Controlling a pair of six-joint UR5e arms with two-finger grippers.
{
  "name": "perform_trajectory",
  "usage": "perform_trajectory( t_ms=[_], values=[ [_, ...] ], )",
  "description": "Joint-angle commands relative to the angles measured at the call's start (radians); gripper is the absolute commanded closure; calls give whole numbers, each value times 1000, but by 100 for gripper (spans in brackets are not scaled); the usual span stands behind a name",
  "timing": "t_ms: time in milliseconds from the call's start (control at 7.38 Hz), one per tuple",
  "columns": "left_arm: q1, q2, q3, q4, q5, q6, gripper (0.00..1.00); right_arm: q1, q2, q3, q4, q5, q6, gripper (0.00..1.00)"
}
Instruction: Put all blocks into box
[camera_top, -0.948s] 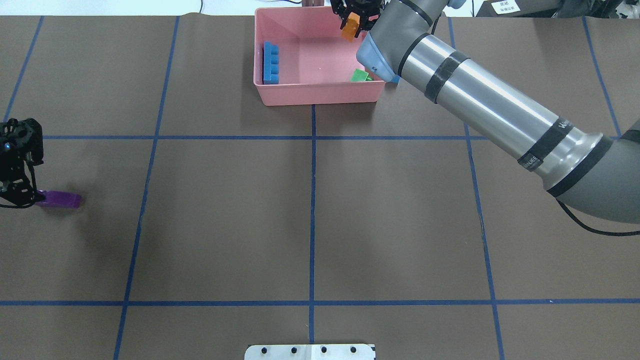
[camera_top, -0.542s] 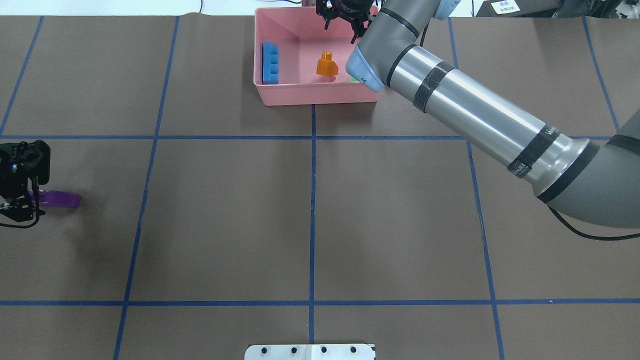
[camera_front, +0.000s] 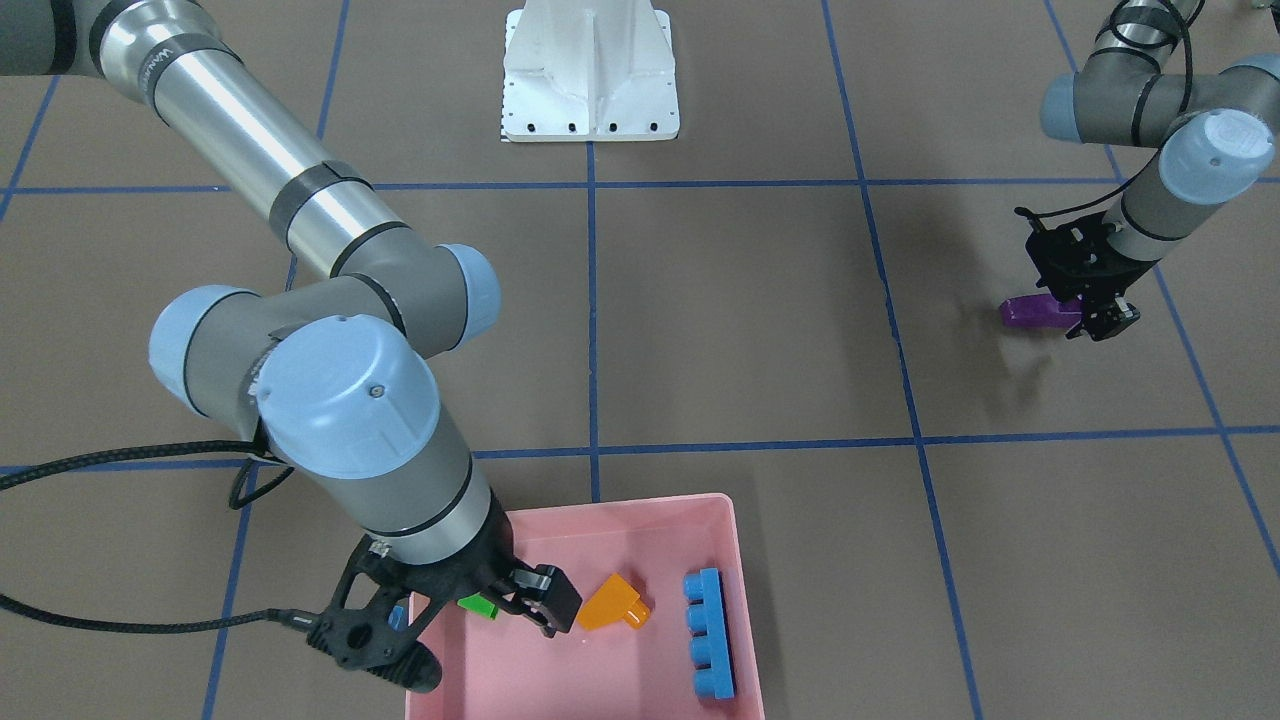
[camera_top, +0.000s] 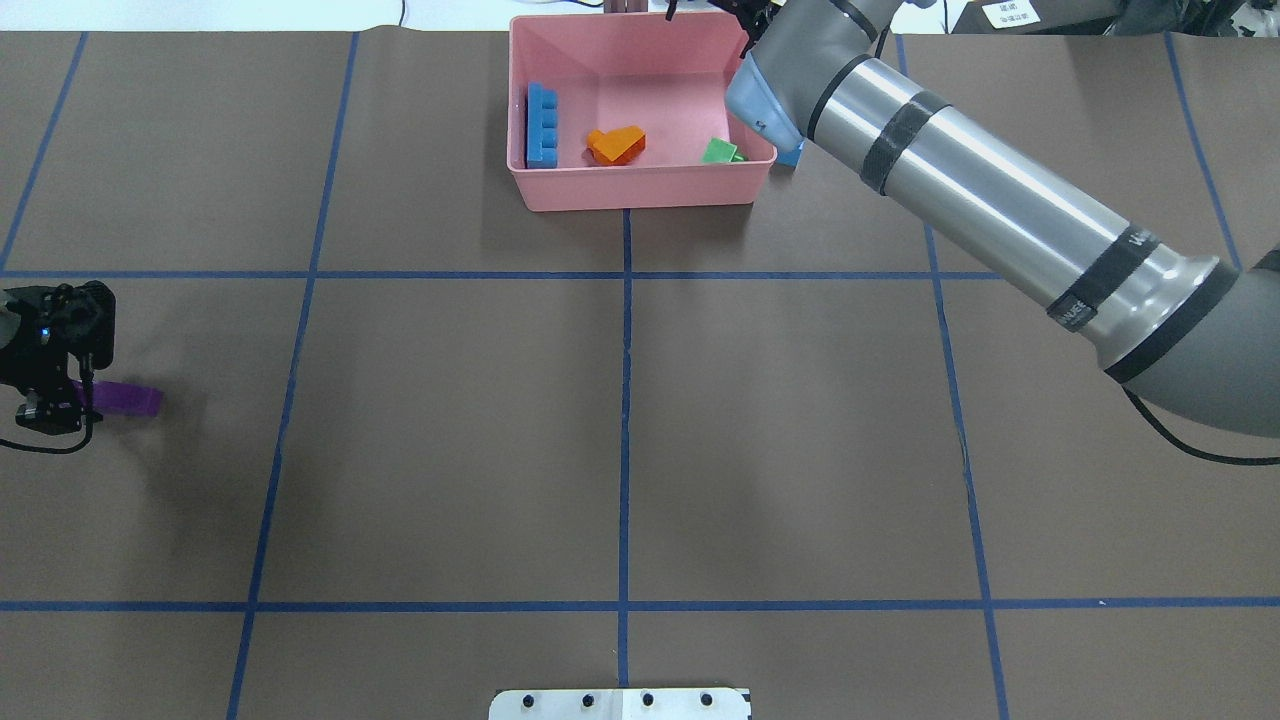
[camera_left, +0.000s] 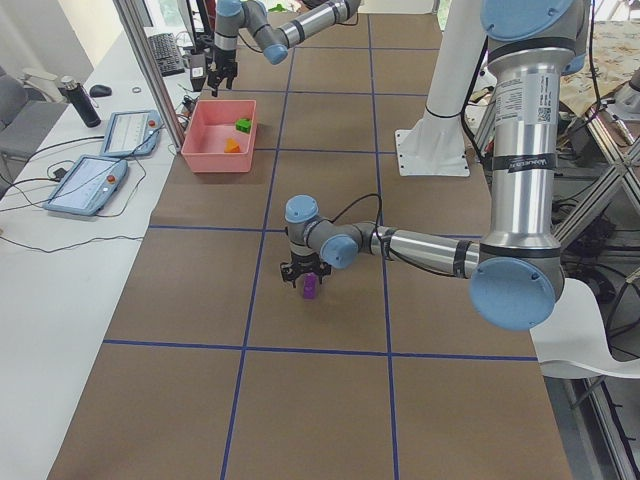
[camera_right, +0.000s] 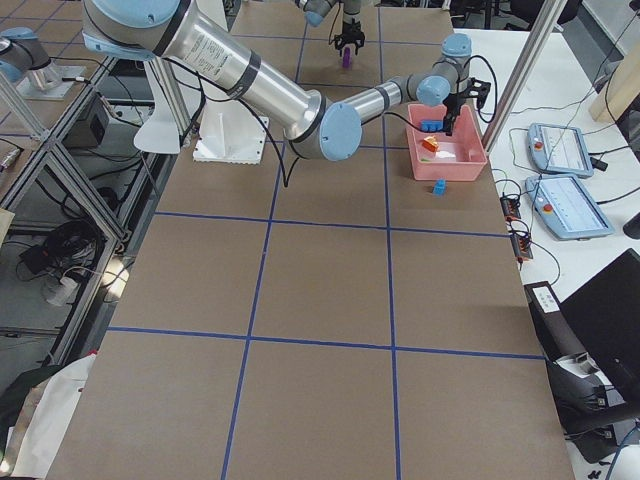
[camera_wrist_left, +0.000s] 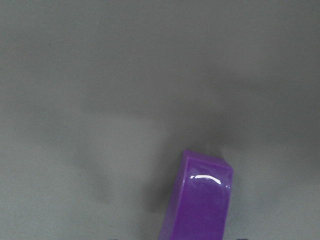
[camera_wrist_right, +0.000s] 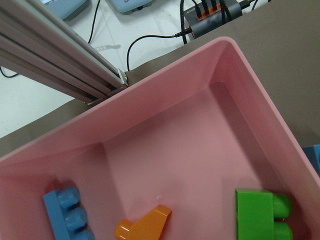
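Note:
The pink box (camera_top: 640, 190) stands at the table's far middle. In it lie the long blue block (camera_top: 541, 125), the orange sloped block (camera_top: 616, 145) on its side, and the green block (camera_top: 720, 152). The tiny blue block (camera_top: 790, 155) sits outside the box's right wall, partly hidden by my right arm. My right gripper (camera_front: 470, 640) is open and empty above the box's right part. The purple block (camera_top: 128, 400) lies on the table at far left. My left gripper (camera_front: 1085, 315) stands open astride its end; the left wrist view shows the purple block (camera_wrist_left: 202, 200) close below.
The white robot base (camera_front: 590, 70) is at the near table edge. Blue tape lines grid the brown table (camera_top: 450, 450). My right arm (camera_top: 980, 220) stretches across the far right half. Tablets (camera_left: 110, 150) lie beyond the box.
The orange block left my right gripper, dropped into the box and came to rest on its side. The right gripper opened and drew back. My left gripper moved over the purple block's end.

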Motion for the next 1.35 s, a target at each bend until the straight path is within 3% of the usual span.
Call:
perform_trajectory(
  t_ms=[0, 135, 271, 406, 677, 812, 948, 1083, 1219],
  values=[
    [-3, 5, 4, 4, 0, -10, 79, 94, -84, 33, -3, 75, -125, 0],
    [-6, -1, 1, 10, -4, -20, 100, 123, -165, 74, -2, 82, -198, 0],
    [-24, -11, -15, 20, -15, -77, 100, 128, -220, 84, 1, 80, -249, 0],
    [-47, -118, -22, 118, -17, -149, 100, 116, -280, 99, 3, 76, -272, 0],
    [-95, -439, -13, 465, -32, -379, 100, 74, -290, 99, 18, 58, -259, 0],
    [-112, -570, 1, 543, -33, -521, 100, 63, -285, 98, 20, 44, -257, 0],
    [-115, -658, 36, 535, -33, -684, 100, 60, -285, 93, 30, 44, -254, 0],
    [-111, -789, 126, 518, -35, -860, 100, 51, -282, 90, 50, 42, -251, 0],
    [-95, -979, 326, 437, -35, -1026, 100, 34, -276, 87, 53, 27, -251, 0]
  ],
)
